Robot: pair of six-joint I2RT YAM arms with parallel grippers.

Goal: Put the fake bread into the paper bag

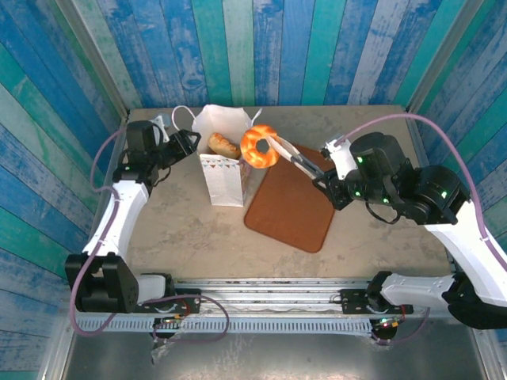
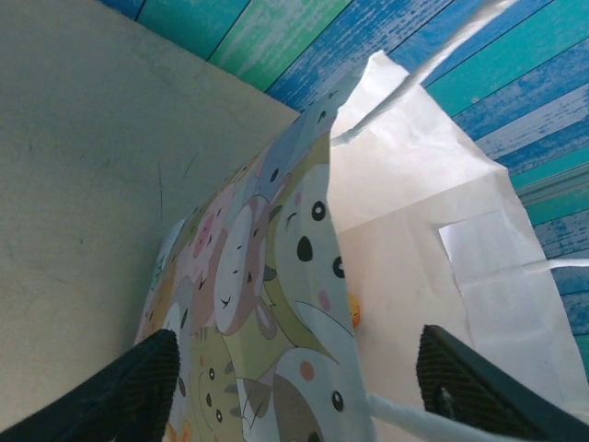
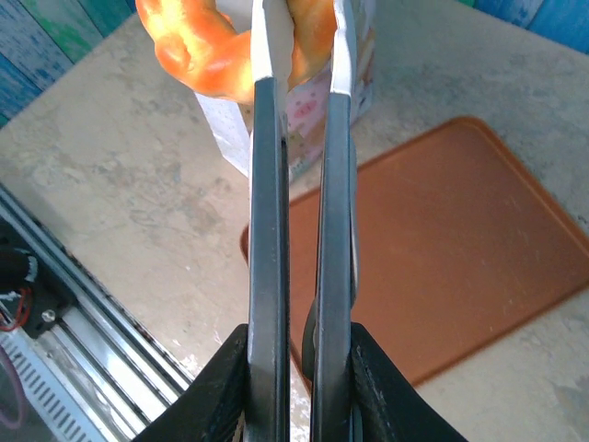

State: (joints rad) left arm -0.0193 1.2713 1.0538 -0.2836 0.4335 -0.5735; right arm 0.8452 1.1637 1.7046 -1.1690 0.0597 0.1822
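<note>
I have the right gripper [image 1: 319, 180] clamped on the ring-shaped pastry [image 1: 260, 146], upper centre of the top view, at the right rim of the paper bag [image 1: 223, 180]. A roll [image 1: 224, 146] lies inside the bag. The left gripper [image 2: 299, 354] has its fingers apart, straddling the bag's wall.

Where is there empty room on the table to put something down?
The table is bare in front of the paper bag, between it and the near rail. The brown tray is bare too. It is crowded at the bag's mouth: the left fingers straddle its edge, and the right fingers hold a ring pastry there.
</note>
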